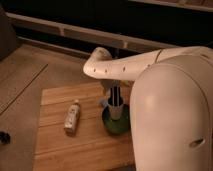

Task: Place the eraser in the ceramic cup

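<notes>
My gripper [116,101] hangs down at a tilt from the white arm [120,67] at the middle of the wooden table. Right under it is a pale whitish shape [115,112] that looks like the ceramic cup, at or inside the near rim of the dark green bowl [114,126]. I cannot tell whether the cup stands in the bowl or just behind it. A small bluish-grey block, likely the eraser, shows partly just left of the gripper. The arm's large white body [172,120] covers the right side of the view.
A pale yellowish small bottle [72,118] lies on the wooden table [75,147] left of the bowl. A dark small object [4,136] sits on the floor at the left edge. A dark wall with a ledge runs behind the table.
</notes>
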Controlling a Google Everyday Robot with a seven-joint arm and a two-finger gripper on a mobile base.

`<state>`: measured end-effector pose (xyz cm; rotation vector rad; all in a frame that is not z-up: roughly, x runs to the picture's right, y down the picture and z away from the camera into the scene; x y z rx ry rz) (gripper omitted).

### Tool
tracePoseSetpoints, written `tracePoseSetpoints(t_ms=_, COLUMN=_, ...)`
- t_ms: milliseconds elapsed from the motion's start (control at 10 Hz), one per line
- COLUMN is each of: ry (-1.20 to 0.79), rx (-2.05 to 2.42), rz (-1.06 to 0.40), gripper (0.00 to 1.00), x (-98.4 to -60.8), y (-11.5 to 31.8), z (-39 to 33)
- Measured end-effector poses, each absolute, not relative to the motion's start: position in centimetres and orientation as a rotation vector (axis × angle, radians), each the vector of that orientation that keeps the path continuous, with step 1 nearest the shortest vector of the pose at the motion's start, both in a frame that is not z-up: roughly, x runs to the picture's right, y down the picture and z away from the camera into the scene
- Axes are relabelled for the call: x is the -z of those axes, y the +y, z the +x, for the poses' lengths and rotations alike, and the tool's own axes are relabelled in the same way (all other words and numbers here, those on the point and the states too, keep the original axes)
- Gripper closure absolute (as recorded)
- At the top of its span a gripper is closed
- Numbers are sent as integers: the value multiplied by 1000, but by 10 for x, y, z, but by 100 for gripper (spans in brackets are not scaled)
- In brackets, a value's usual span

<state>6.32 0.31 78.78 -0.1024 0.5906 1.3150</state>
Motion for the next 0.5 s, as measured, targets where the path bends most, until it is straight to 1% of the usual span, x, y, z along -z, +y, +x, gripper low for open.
tracePoseSetpoints(t_ms=500, ry=588, rx=-1323, rz=-109, gripper=20, x=-788, y=2, z=62)
